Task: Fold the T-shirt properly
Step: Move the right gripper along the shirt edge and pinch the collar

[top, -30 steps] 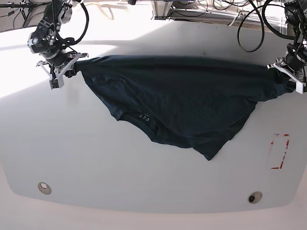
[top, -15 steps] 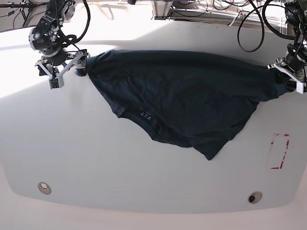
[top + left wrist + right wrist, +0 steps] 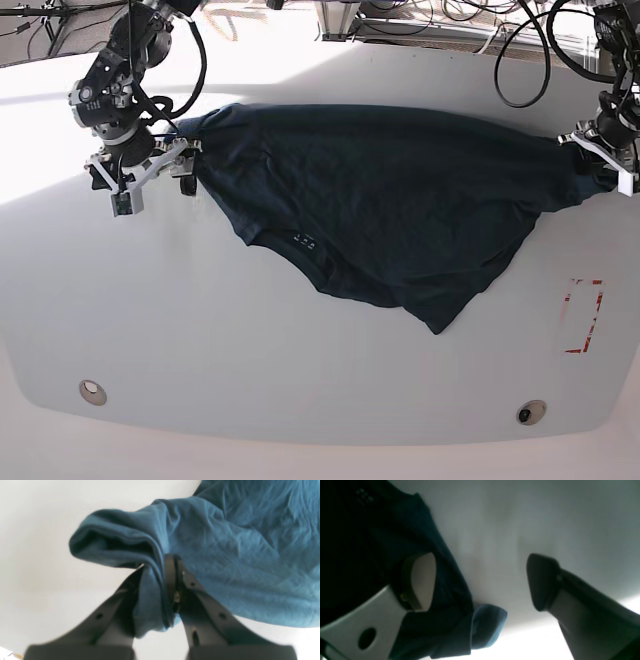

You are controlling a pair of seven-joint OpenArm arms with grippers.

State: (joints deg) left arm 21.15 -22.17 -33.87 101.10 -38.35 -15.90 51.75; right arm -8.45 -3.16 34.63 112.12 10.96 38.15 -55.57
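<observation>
Since earlier frame, right tool [image 3: 142, 176] opened, releasing T-shirt [image 3: 390, 210]; left tool [image 3: 160, 580] still clamped.

We see a white tabletop [image 3: 250, 360] with a rounded near edge. On its right side lies a red rectangular outline [image 3: 582, 316], broken in places. Two small round fittings sit near the near edge, one at the left [image 3: 92, 391] and one at the right [image 3: 531, 411]. Black cables [image 3: 520, 50] loop beyond the far edge.
</observation>
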